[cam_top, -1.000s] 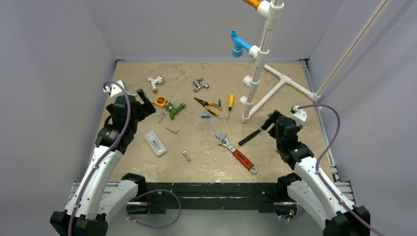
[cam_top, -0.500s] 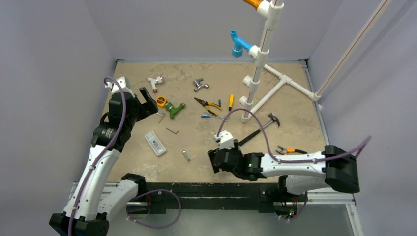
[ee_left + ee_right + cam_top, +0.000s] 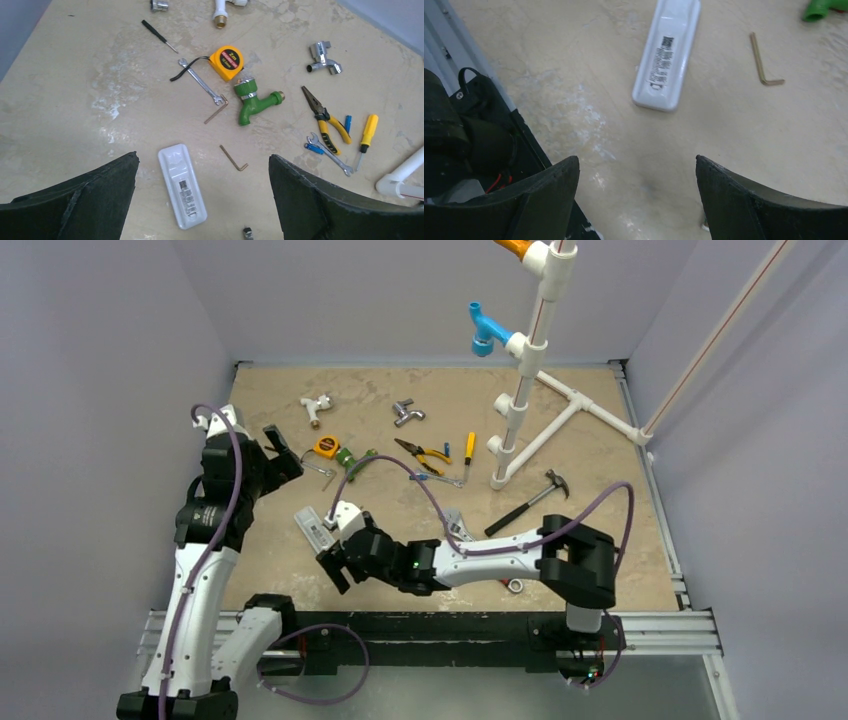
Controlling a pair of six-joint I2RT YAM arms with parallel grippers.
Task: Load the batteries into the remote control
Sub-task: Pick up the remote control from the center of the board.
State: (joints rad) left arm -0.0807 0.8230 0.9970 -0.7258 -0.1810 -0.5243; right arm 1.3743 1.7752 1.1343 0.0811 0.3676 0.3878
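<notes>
Closest to the bases, the right gripper [image 3: 333, 570] reaches across low over the near edge of the table [image 3: 590, 455], a sandy, mottled, stone-look slab. Its thick black fingers [image 3: 549, 200] are spread wide with nothing between them. Just beyond its tips lies the remote control [image 3: 666, 55], a smooth white plastic bar with rounded ends. It rests face down, with a barcode sticker on its back. Whether its battery recess holds anything cannot be told. A thin bent hex key [image 3: 764, 67] of dull brown metal lies a little past it, apart from it. The chrome head of an adjustable wrench [image 3: 455, 524] shows from under the right arm. The left gripper [image 3: 202, 156] hangs above the remote's far side, its claw likewise splayed and bare. Farther out are a glossy green plastic tap [image 3: 248, 100], a boxy yellow tape measure [image 3: 226, 62] and a slim steel spanner [image 3: 200, 82]. To their right sit needle-nose pliers [image 3: 325, 120] with yellow and black grips. One of the batteries [image 3: 348, 123], a short blue cylinder, lies just beside the pliers, well away from the remote. A yellow-handled screwdriver [image 3: 367, 132] lies next to that. A black hammer [image 3: 525, 502] lies near the foot of a white pipe frame [image 3: 520, 390], and a chrome tap [image 3: 405, 413] sits near the back.
</notes>
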